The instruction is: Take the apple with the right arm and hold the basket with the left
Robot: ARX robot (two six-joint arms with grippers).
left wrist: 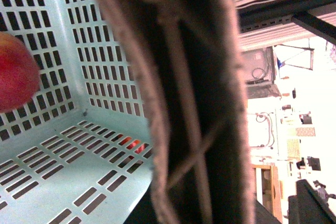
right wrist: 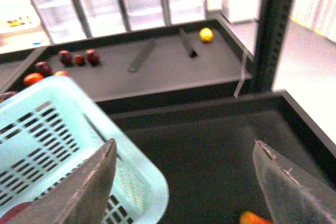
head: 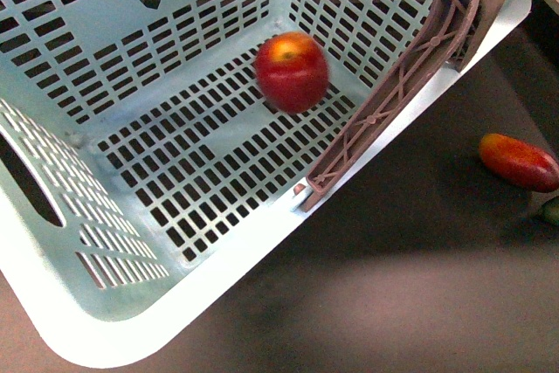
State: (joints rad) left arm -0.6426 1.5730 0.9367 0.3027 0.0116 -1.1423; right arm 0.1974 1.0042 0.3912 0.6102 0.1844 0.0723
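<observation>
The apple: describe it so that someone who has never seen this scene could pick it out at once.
Find the big mint-green slotted basket filling the front view. On its floor, toward the far corner, sits a round red apple with a yellowish top. The other red fruit nearby is elongated and lies outside the basket, on the dark surface.

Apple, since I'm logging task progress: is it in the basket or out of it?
In. The front view shows the apple inside the walls of the basket, against its slotted floor.
</observation>
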